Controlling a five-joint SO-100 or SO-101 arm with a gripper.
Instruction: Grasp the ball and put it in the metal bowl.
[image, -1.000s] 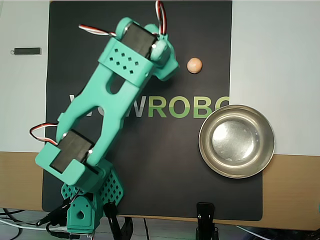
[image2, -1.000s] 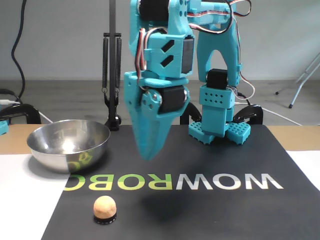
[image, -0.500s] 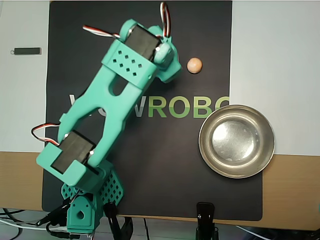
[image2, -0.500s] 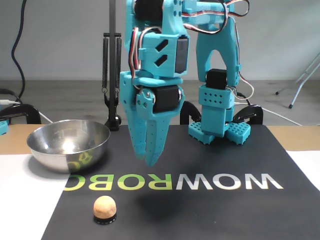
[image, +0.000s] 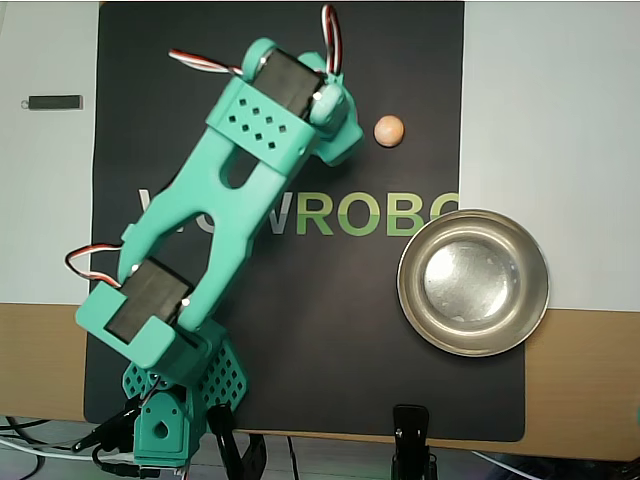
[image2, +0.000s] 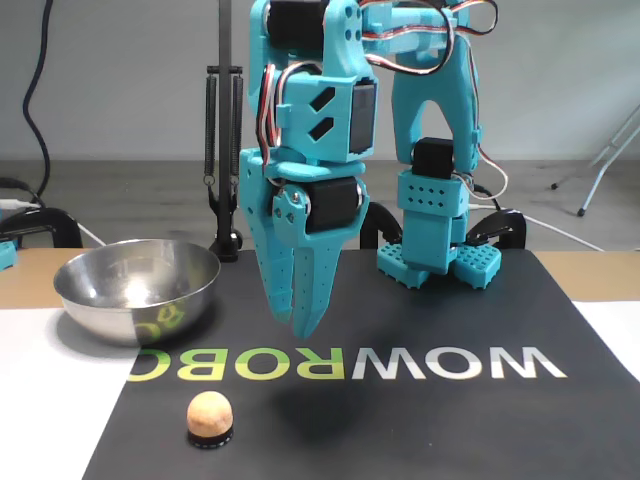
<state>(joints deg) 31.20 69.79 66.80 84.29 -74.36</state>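
Above the black mat (image: 330, 320), the overhead view shows the teal arm (image: 230, 200) stretched diagonally, its wrist end hiding the gripper, so nothing of the fingers can be read here. The ball (image: 389, 130) lies on the mat just to the right of that wrist end, apart from it. The metal bowl (image: 473, 282) sits well below and to the right of the ball, empty, overlapping the mat's right edge.

From the fixed view, the gripper (image2: 306, 325) hangs point-down over the mat (image2: 420, 420), fingers drawn together and holding nothing. The ball (image2: 211, 415) rests on a small dark ring, lower and to the left of the fingertips, nearer the camera. The metal bowl (image2: 137, 290) stands behind the ball, to its left. The grasp likely needs the fingers parted, then a shift sideways toward the ball and down.
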